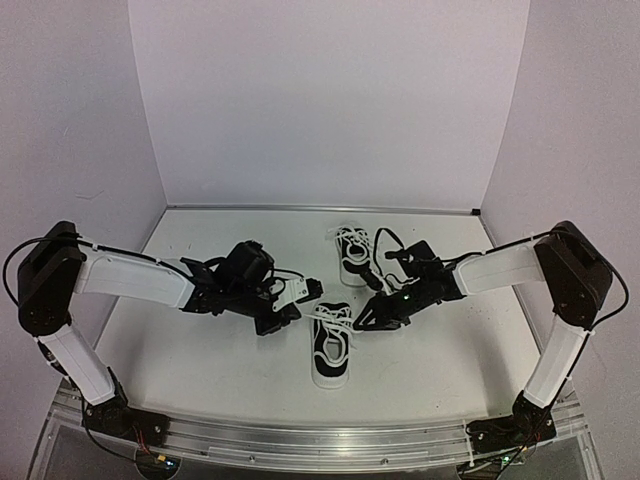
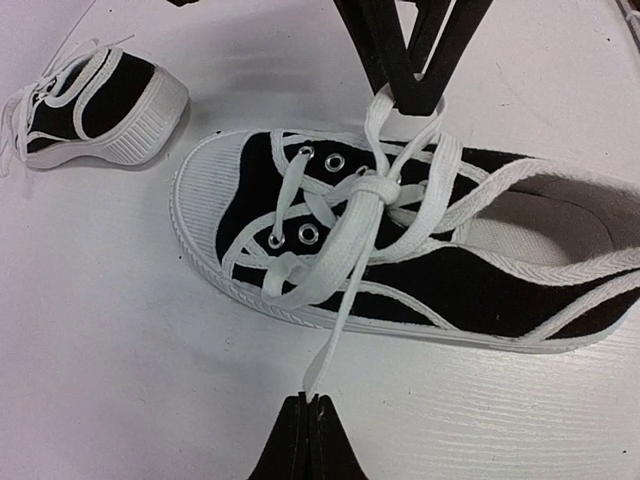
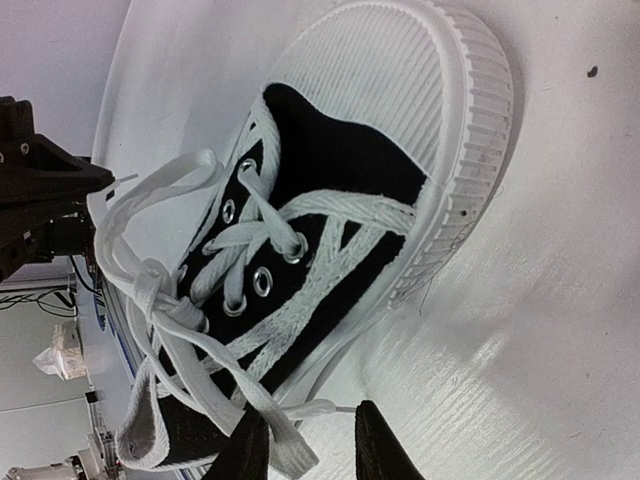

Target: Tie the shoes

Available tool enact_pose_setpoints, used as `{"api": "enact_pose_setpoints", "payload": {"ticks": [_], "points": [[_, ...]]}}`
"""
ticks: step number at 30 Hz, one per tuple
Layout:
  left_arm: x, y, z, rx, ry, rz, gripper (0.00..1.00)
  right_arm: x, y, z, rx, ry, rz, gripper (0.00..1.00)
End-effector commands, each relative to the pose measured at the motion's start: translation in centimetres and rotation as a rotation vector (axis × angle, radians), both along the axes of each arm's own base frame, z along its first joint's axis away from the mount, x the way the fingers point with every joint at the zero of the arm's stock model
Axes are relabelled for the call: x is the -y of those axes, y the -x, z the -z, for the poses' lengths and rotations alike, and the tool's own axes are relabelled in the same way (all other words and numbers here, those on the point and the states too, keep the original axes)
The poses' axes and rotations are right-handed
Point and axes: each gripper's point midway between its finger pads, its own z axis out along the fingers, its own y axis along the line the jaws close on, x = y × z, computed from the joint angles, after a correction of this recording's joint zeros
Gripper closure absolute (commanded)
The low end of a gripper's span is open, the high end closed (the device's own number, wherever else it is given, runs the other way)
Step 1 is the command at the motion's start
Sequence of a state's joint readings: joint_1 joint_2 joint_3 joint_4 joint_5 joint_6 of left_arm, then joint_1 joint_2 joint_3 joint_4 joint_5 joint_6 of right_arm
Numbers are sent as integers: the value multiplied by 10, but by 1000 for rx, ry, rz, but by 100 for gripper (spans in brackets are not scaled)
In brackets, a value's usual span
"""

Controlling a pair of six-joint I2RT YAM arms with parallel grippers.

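Observation:
The near shoe point(image 1: 331, 352) is a black sneaker with a white sole, lying between both grippers. Its white laces cross in a knot point(image 2: 375, 188) over the tongue. My left gripper point(image 2: 308, 402) is shut on the tip of one lace end point(image 2: 341, 305), which runs taut from the knot down over the sole to the table. My right gripper point(image 3: 310, 445) is on the shoe's other side, jaws apart. The other lace end point(image 3: 285, 440) lies between its fingers, against the left one. The second shoe point(image 1: 352, 252) stands farther back, untouched.
White walls close in the white table point(image 1: 200, 350) at the back and both sides. The second shoe's loose laces point(image 1: 385, 240) trail beside the right arm. A metal rail point(image 1: 300, 435) runs along the near edge by the arm bases.

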State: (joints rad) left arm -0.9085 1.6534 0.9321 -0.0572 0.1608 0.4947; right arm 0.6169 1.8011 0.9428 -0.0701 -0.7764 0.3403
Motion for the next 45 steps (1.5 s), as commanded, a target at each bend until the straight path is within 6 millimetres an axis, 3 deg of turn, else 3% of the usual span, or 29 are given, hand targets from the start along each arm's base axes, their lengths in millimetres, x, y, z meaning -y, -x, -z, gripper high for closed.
{"api": "enact_pose_setpoints", "payload": {"ticks": [1, 17, 26, 28, 31, 35, 39, 45], "points": [[-7, 1, -7, -3, 7, -22, 100, -9, -7, -21, 59, -25, -22, 70], [-27, 13, -2, -29, -21, -48, 100, -21, -10, -12, 69, 43, -55, 69], [-36, 12, 1, -17, -28, -87, 99, -24, -10, -17, 77, 37, -61, 85], [-34, 12, 1, -19, -26, -80, 93, -24, -10, -19, 80, 33, -59, 92], [-29, 8, -6, 3, -5, -71, 74, -24, -10, -23, 88, 28, -58, 99], [-24, -16, -22, 123, 35, -97, 59, -24, -9, -27, 99, 23, -59, 100], [-15, -33, -25, 217, 14, -57, 55, -23, -10, -29, 106, 25, -56, 100], [17, -26, -18, 181, 31, 111, 54, -22, -12, -31, 121, 31, -48, 100]]}}
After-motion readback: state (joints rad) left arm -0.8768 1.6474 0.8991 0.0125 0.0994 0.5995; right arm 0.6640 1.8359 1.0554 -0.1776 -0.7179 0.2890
